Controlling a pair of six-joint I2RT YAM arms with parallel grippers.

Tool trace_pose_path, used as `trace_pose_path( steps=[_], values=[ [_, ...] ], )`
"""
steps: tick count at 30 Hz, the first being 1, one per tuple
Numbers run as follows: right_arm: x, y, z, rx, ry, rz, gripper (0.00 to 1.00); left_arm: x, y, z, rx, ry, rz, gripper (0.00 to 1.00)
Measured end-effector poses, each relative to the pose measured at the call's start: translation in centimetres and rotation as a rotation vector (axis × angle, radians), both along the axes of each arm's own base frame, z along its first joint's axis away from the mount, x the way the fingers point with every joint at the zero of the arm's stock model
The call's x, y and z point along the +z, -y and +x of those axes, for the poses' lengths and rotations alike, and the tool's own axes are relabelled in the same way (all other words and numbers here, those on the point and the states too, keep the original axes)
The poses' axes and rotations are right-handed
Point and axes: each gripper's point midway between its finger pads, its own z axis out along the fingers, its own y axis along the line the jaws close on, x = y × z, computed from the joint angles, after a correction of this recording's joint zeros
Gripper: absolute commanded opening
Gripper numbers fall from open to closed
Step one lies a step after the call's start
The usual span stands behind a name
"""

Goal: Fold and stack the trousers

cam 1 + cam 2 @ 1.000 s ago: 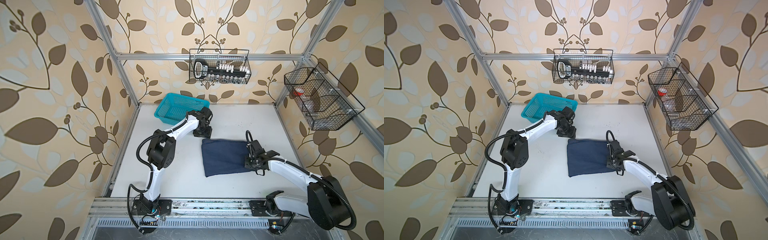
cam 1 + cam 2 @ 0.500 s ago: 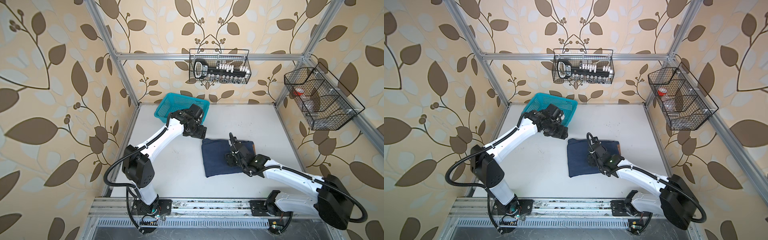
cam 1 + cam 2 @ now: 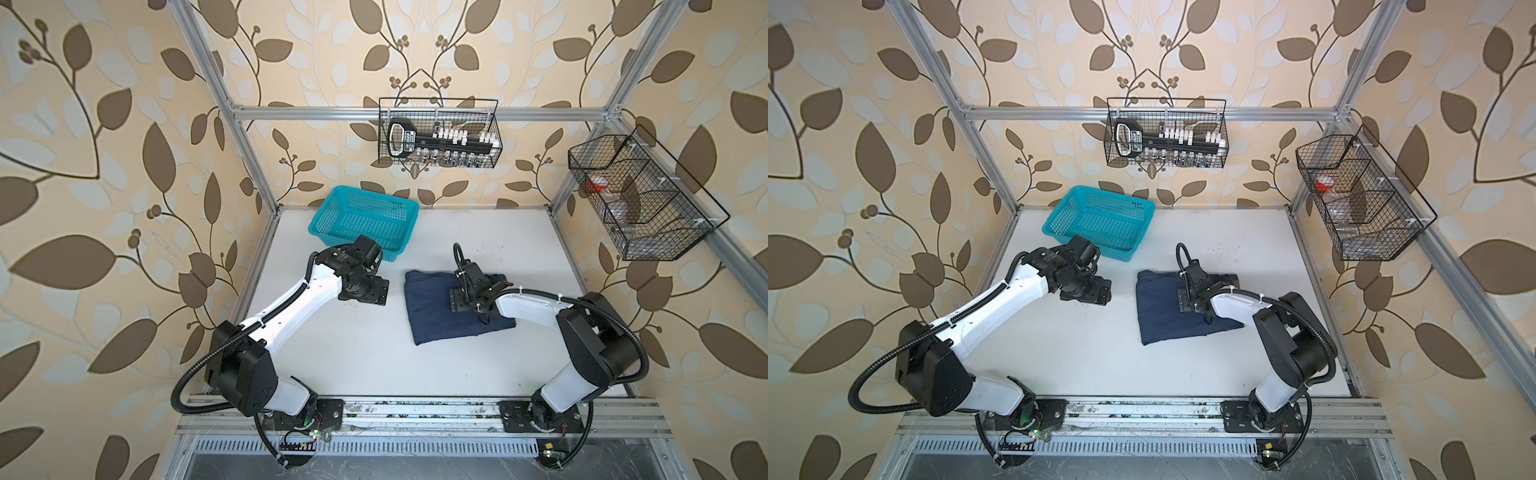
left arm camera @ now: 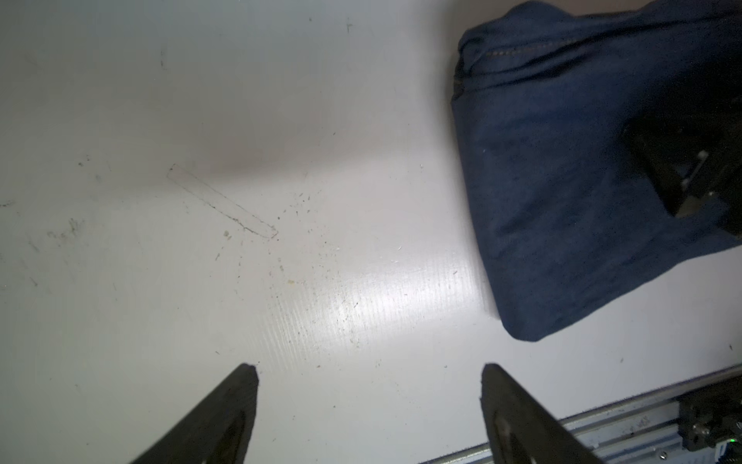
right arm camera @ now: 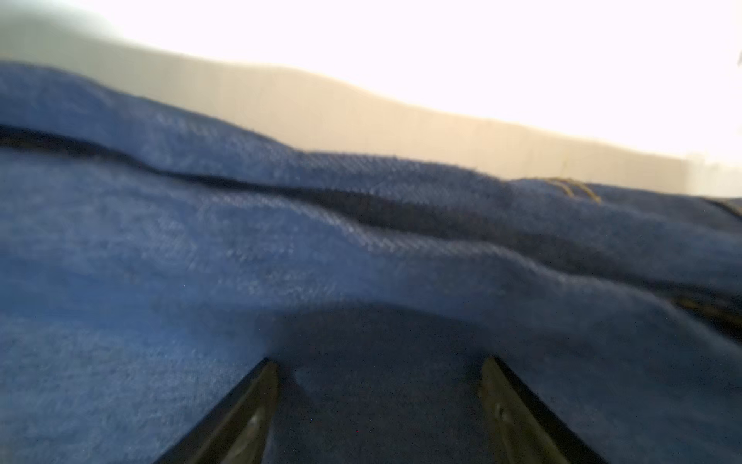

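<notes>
**Two grippers spread wide, one folded pair of trousers (image 3: 432, 309) (image 3: 1158, 309)**

One white table (image 3: 353, 357) carries everything, and the trousers lie on it as a dark navy, roughly square folded bundle, flat, right of the table's middle in both top views.

The left arm (image 3: 299, 303) reaches in from the left of the trousers and stops short of them, with bare table in between. The right arm (image 3: 536, 311) bends in from the trousers' right side and passes over their right edge.

A teal basket (image 3: 374, 195) stands beyond the trousers' far left corner, only a small gap from them.

The left gripper (image 3: 368, 293) (image 4: 367, 367) hangs over bare table near the trousers' left edge. Its fingers (image 4: 225, 409) stand far apart with nothing between them.

The right gripper (image 3: 465, 297) (image 5: 379, 361) sits low over the top of the trousers, its fingers (image 5: 241, 409) likewise apart. The denim between them lies flat and unpinched; I cannot tell whether the tips touch it.

Orange stitching (image 5: 578, 189) shows along a seam of the trousers, ahead of the right gripper.
</notes>
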Motion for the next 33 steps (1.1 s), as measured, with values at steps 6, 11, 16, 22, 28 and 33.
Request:
trace_pose_path(
  steps=[6,11,16,22,28,33],
  values=[
    [0.1,1.4,4.7,-0.069,-0.019,0.026,0.82,-0.6,-1.5,-0.4,0.034,-0.011,0.018,0.89],
    [0.5,3.5,9.0,-0.121,-0.030,0.027,0.81,-0.8,-2.0,-0.5,0.047,-0.019,0.024,0.89],
    [1.3,5.9,11.6,-0.160,-0.039,0.029,0.80,-1.1,-2.5,-0.5,0.058,-0.028,0.030,0.89],
    [1.2,10.8,12.3,-0.212,-0.079,-0.003,0.79,-1.3,-2.9,-0.5,0.061,-0.038,0.039,0.89],
    [0.6,15.0,13.6,-0.253,-0.090,-0.052,0.80,-2.1,-3.1,-0.5,0.048,-0.065,0.059,0.89],
    [0.6,19.0,15.2,-0.321,-0.090,-0.038,0.72,-2.4,-3.1,-0.5,0.046,-0.077,0.065,0.89]
  ],
)
